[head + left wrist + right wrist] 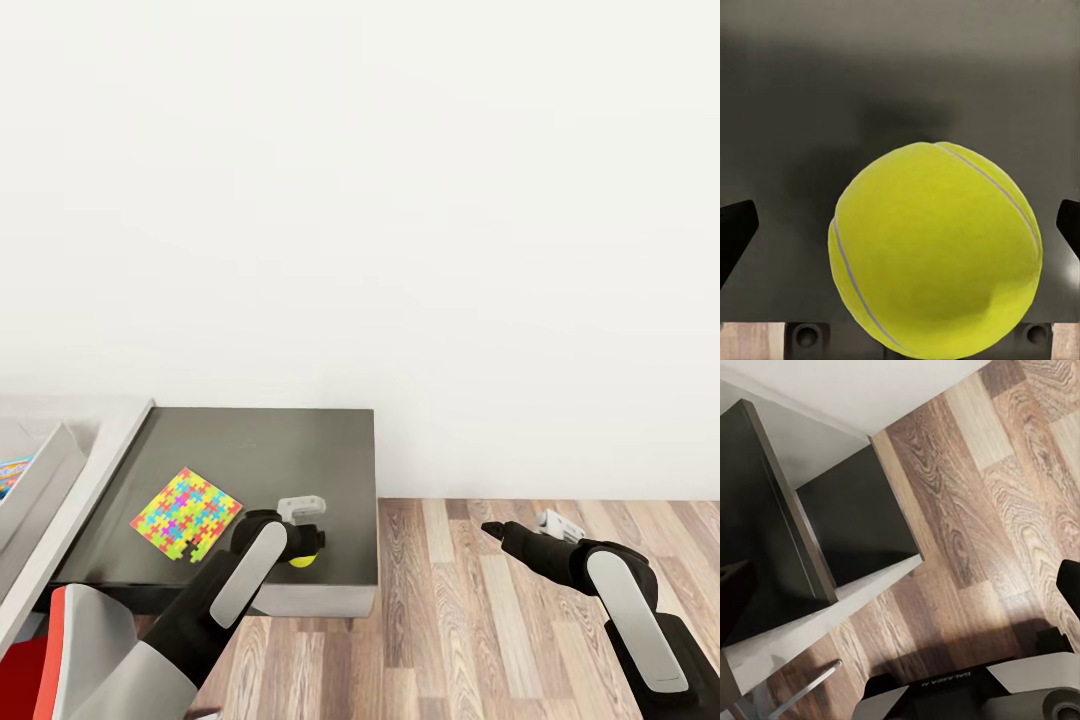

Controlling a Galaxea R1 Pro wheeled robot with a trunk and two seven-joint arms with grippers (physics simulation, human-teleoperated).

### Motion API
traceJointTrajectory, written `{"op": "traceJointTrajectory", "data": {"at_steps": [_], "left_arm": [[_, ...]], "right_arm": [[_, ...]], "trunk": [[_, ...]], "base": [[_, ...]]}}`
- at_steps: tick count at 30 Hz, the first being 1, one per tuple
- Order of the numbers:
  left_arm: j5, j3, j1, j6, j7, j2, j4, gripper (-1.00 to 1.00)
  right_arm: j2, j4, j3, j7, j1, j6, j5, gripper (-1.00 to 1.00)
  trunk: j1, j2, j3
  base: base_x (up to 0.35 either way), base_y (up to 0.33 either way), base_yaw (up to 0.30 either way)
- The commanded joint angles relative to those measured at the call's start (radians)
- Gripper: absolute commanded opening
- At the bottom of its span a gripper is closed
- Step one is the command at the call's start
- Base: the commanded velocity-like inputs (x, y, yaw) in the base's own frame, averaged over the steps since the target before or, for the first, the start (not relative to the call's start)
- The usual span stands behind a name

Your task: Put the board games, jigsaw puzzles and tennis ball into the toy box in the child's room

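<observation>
Lying on dark cabinet [300, 450]: tennis ball [936, 251]

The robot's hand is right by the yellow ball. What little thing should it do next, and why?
Probably close the left gripper on the tennis ball. The left wrist view shows the ball sitting between the two open fingers, which are not touching it yet, on the dark grey cabinet. Once it squeezes, it could lift the ball.
</observation>
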Motion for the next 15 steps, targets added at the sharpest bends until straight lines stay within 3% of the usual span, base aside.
{"op": "traceJointTrajectory", "data": {"at_steps": [1,15], "left_arm": [[0.010,-0.001,-0.001,0.001,0.011,0.000,-0.001,1.00],[0.010,-0.001,-0.001,-0.001,0.011,0.000,-0.001,1.00]], "right_arm": [[0.000,-0.001,0.000,-0.010,-0.001,0.003,-0.010,1.00],[0.000,-0.001,0.000,-0.010,-0.001,0.003,-0.012,1.00]], "trunk": [[0.001,-0.002,-0.002],[0.001,-0.002,-0.002]], "base": [[0.003,0.000,0.000],[0.000,0.000,0.000]]}}
